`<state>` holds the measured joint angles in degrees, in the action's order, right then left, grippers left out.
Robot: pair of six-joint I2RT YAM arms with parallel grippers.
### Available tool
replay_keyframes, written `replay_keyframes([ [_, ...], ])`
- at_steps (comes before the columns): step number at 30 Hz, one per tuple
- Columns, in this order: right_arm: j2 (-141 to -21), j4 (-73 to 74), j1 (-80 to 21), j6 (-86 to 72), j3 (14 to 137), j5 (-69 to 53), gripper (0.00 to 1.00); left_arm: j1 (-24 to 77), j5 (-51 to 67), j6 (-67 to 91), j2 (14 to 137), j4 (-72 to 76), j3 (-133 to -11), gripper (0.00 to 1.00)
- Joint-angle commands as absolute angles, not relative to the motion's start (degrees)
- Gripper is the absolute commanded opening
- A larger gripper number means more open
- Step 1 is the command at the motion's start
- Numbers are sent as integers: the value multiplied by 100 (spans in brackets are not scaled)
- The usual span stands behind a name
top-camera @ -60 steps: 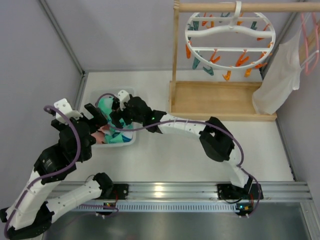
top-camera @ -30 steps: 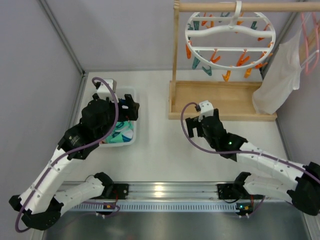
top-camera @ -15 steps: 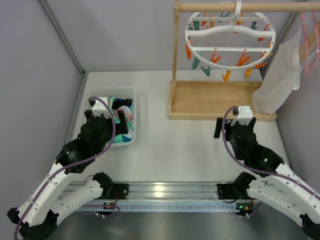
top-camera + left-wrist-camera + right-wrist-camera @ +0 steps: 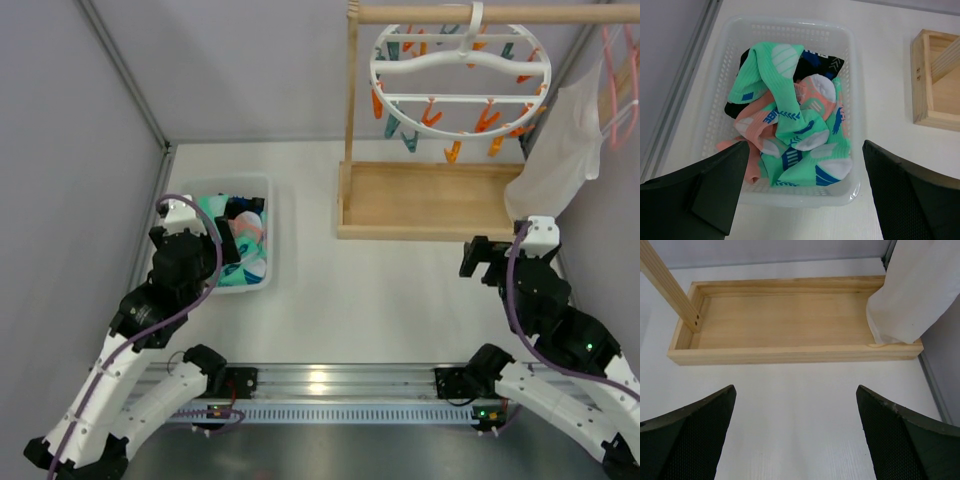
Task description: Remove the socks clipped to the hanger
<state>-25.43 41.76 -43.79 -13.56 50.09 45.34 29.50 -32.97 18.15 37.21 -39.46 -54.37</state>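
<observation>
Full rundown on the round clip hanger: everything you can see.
The hanger is a white plastic ring, crossed by one wavy bar and two separate straight bars. It hangs by its hook from the wooden rod at the top right of the overhead view, above the wooden tray base. Orange and teal clips dangle under it, and none visibly holds anything. Only the rod touches it.

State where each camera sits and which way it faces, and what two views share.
Top external: above and behind the bases, facing down on table, hanger, basket; both arms, left gripper, right gripper show.
Left wrist: on the left arm, facing down into the basket of socks; open fingers show.
Right wrist: on the right arm, facing the wooden tray and white garment; open fingers show.
Shared: top and left wrist both show the basket.
</observation>
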Motion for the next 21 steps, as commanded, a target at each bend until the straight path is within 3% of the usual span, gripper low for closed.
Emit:
replay_keyframes([
  [1, -2303, 4605, -4316, -1178, 5378, 4588, 100, 2883, -3032, 1916, 3595, -3814, -5362, 98],
  [21, -2101, 4755, -4324, -1099, 5484, 4465, 99, 2856, -2944, 1855, 3305, -3797, -5177, 98],
])
